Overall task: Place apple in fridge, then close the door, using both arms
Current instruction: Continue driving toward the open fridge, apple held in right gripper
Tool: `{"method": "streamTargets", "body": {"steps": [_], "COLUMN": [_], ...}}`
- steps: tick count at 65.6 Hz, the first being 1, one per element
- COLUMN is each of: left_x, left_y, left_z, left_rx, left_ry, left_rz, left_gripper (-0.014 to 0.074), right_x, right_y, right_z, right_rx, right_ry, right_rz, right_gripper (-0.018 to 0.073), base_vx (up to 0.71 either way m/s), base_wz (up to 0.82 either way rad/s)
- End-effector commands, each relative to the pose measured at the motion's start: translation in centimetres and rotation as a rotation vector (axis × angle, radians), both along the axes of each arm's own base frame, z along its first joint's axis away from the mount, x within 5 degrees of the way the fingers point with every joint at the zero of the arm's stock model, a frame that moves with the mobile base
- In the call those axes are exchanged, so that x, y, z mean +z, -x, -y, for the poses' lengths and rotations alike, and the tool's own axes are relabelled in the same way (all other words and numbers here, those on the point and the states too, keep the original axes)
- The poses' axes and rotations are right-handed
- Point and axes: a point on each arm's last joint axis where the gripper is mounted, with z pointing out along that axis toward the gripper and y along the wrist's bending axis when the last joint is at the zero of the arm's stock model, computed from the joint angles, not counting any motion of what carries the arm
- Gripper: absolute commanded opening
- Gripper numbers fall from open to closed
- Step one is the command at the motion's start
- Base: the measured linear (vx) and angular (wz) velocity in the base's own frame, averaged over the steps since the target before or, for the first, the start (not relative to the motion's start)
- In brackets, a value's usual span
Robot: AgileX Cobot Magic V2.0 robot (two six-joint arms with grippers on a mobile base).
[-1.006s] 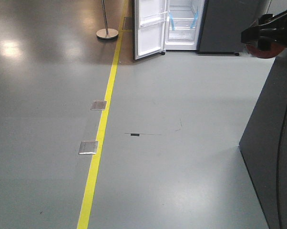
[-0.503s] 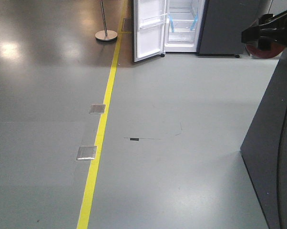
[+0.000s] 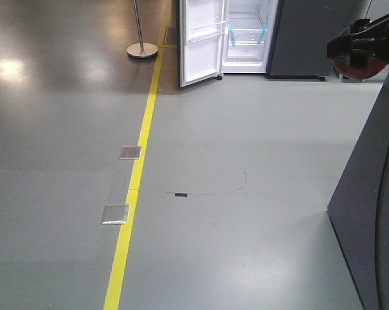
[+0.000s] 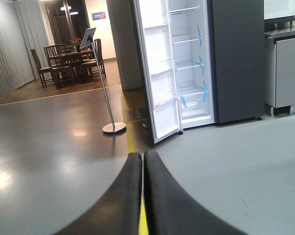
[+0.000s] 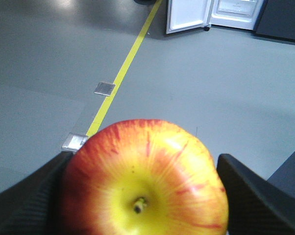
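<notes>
apple is held in the right tool, whose black fingers are pressed against its two sides. its stem and yellow patch are turned to the right wrist camera, and red streaks are spread around its rim. in the front view the same tool is seen at the upper right edge, with a slice of red fruit showing just under it. the left tool is closed on nothing, its two halves brought together so that only a thin slit is left.

below both, a grey floor is spread out, crossed by a yellow line that is run away toward the fridge. a nearer metal plate and a farther metal plate are set into the floor just beside that line, and a short black mark is seen to their right. a dark panel is stood at the right edge of the front view.

farther off, a stand with a round base is placed left of the line. beyond it, well apart from both tools, the fridge is found with its door swung wide. white walls, clear shelves and strips of blue tape are shown inside. farthest back, dark chairs are gathered in a dim room.
</notes>
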Motion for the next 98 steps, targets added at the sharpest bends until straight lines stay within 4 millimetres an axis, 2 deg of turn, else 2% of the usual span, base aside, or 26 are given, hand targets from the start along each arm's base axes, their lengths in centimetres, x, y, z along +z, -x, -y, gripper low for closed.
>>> {"method": "streamTargets", "body": {"steps": [1,98], "left_x": [1.36,1.36], "left_y": [0.27,0.27], "left_z": [0.02,0.02], "left_rx": [-0.006,-0.006], "left_ry": [0.028,0.028], "left_rz": [0.103,0.103], "left_gripper": [-0.0007,-0.0007], "right_x": [2.73,2.73], "right_y": [0.80,0.80], "right_z": [0.17,0.17], "right_rx": [-0.021,-0.021], "right_ry": [-0.013,-0.013], "right_rz": [0.139,0.139], "right_gripper": [0.0102,0.0102], "base_vx": [0.09,0.09], "base_wz": [-0.02,-0.02]}}
